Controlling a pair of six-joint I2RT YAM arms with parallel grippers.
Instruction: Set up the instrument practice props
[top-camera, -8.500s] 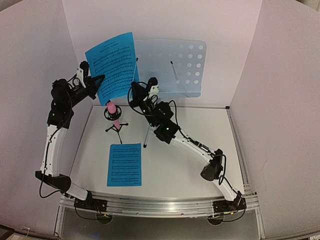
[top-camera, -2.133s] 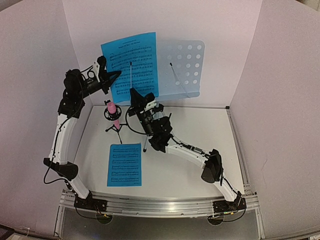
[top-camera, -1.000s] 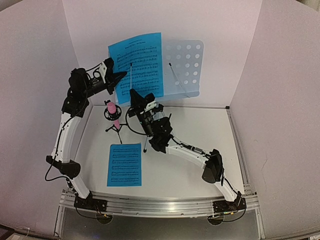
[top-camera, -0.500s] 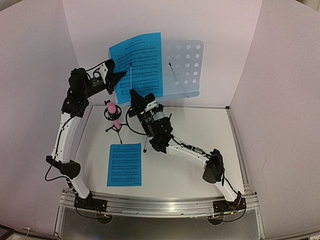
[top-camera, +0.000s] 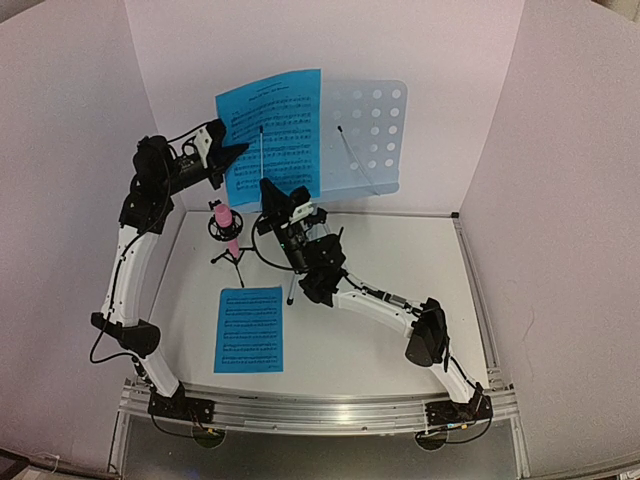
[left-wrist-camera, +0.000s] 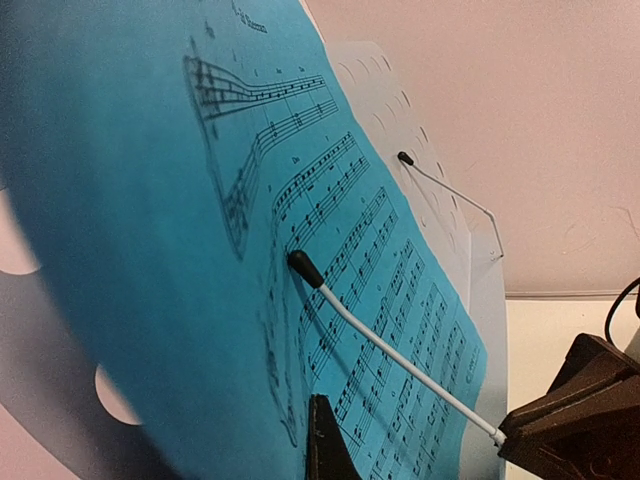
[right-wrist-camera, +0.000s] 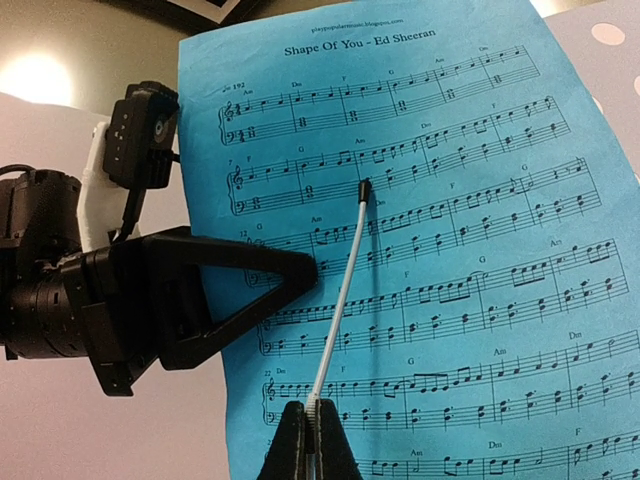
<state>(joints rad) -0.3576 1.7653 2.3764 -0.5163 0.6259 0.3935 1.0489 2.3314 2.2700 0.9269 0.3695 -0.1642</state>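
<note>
Left arm has swung in and the blue sheet sits against the stand desk now. The left gripper is clamped on its left edge, the right gripper pinches the white wire holder across it; second sheet lies flat on the table

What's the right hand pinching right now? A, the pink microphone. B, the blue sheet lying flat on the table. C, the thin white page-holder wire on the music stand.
C: the right wrist view shows the right hand closed on the white wire that crosses the upright blue sheet.
</note>
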